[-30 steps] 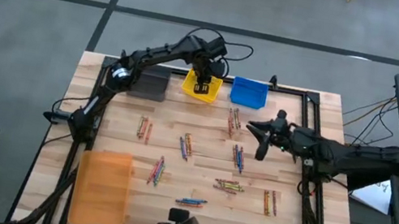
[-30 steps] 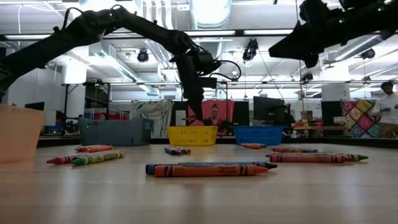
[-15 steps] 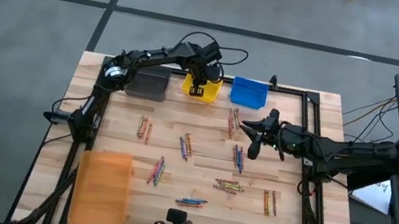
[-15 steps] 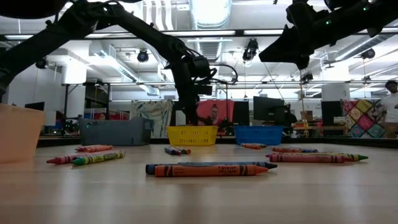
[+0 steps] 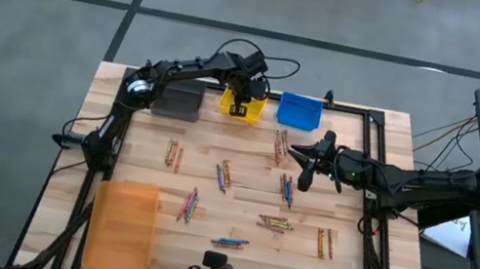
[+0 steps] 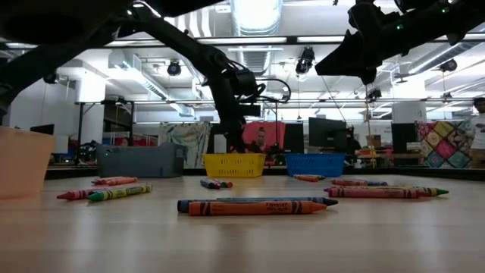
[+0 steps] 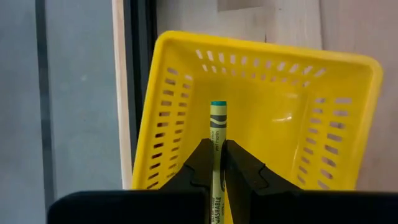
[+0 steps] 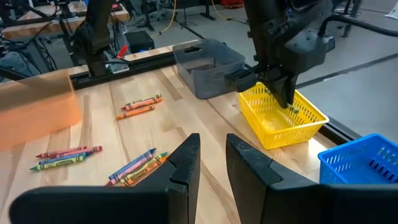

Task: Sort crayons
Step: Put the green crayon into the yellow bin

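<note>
While your left claw [image 7: 217,163] hangs over the yellow basket [image 5: 241,103] at the far edge of the desk [image 5: 234,223], its dark fingers pinch a thin yellow-green crayon [image 7: 216,158], paper-wrapped and pointing down into the slotted plastic. Your right claw [image 5: 305,171] hovers above the pale wooden planks right of centre, fingers partly apart and holding nothing. Other crayons [image 5: 276,224] lie scattered in small bundles across the wood. Beside the yellow basket sit a smooth grey bin [image 5: 183,100] and a blue basket [image 5: 299,111].
</note>
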Controlling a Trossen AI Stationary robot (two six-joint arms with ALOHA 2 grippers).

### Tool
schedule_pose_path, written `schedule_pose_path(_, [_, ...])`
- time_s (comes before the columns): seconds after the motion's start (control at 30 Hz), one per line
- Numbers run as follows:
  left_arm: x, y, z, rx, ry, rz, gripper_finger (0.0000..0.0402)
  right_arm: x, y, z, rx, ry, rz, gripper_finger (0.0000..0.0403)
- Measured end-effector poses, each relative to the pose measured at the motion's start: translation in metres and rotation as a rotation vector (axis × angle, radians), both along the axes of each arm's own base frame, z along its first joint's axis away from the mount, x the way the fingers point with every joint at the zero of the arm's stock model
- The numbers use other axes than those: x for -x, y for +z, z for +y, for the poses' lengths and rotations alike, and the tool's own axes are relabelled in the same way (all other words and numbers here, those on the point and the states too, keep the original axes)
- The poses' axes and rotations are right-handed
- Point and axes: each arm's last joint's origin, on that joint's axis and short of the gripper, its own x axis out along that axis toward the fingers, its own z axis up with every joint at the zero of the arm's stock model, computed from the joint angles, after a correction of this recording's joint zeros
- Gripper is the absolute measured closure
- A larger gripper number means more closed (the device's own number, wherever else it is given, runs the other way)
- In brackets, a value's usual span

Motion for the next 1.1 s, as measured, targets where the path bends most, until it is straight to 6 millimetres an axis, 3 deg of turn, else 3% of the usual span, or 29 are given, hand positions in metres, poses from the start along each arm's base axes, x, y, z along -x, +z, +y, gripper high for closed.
schedule_pose_path(1.1, [0.003,-0.025,-0.001,0.024,-0.054,0.072,0.0402,0.0,0.0,0.0,0.006,0.002,0.005,0.0335])
